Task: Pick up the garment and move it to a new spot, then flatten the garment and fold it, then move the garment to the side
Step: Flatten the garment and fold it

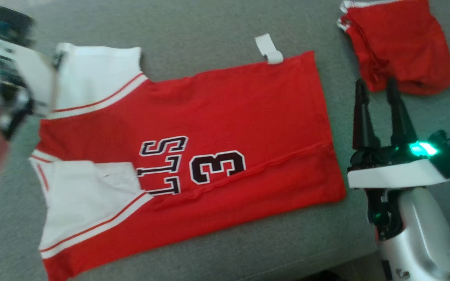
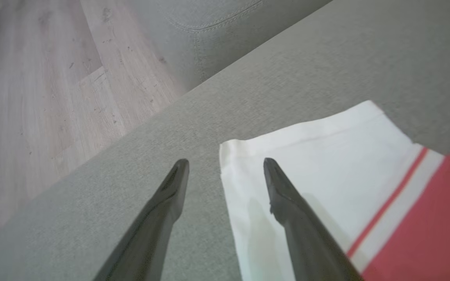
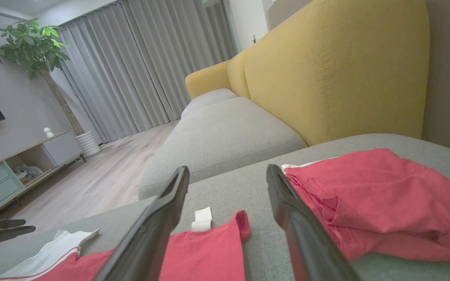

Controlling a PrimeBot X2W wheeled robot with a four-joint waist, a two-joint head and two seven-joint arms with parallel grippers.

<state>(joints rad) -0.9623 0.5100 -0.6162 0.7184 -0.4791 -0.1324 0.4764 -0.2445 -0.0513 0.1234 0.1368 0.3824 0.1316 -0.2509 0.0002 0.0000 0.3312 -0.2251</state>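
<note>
the red shirt [image 1: 217, 128] lies spread flat in the middle of the grey sofa [image 1: 193, 23], its white sleeves toward the left edge. the left gripper [image 2: 225, 166] is spread wide over the far sleeve, one finger above white cloth and one above bare sofa. it may be just off the cloth, but the view is blurry. the right gripper [image 1: 377, 88] is spread wide too, holding nothing, by the shirt's right side. a red pile [image 1: 400, 43] sits near the far right corner.

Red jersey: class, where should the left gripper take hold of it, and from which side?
Probably the white sleeve, at its outer hem, coming from the robot's left: the jersey lies flat, and that hem sits between the open left gripper's fingers.
</note>
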